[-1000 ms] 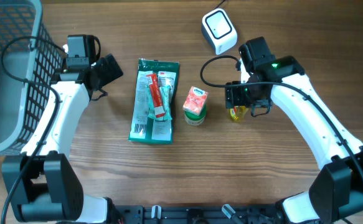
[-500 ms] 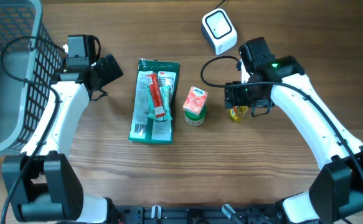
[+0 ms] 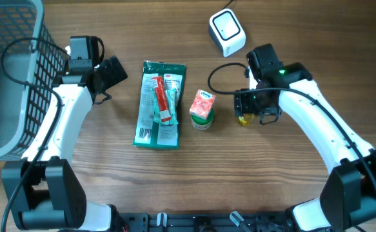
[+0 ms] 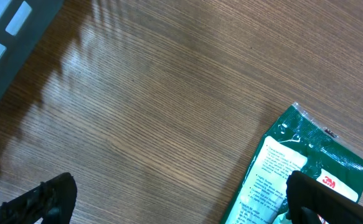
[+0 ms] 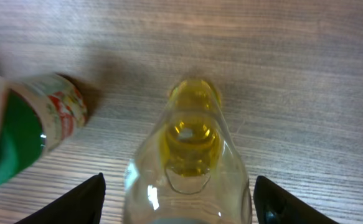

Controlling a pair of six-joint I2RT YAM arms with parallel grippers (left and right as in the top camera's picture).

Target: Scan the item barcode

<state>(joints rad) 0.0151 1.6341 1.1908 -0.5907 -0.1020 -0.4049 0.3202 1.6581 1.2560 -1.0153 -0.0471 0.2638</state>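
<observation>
A small clear bottle (image 3: 244, 118) with yellow liquid stands right of centre. In the right wrist view the bottle (image 5: 190, 155) fills the space between my right gripper's (image 5: 180, 182) two fingers. The right gripper (image 3: 252, 109) is open, with a narrow gap showing on each side of the bottle. A white barcode scanner (image 3: 227, 31) sits at the back of the table. My left gripper (image 3: 113, 71) hovers open at the left with nothing in it. In the left wrist view, the left gripper (image 4: 182, 196) is above bare wood beside a green packet (image 4: 293, 168).
The green packet (image 3: 160, 103) lies flat at centre-left. A round green-lidded tub with a small pink pack on top (image 3: 202, 108) stands just left of the bottle; the tub (image 5: 32, 130) also shows in the right wrist view. A grey mesh basket (image 3: 10, 77) fills the far left.
My right gripper has shifted slightly toward the table's near edge around the bottle, and its jaws have narrowed a little. The left arm has not moved.
</observation>
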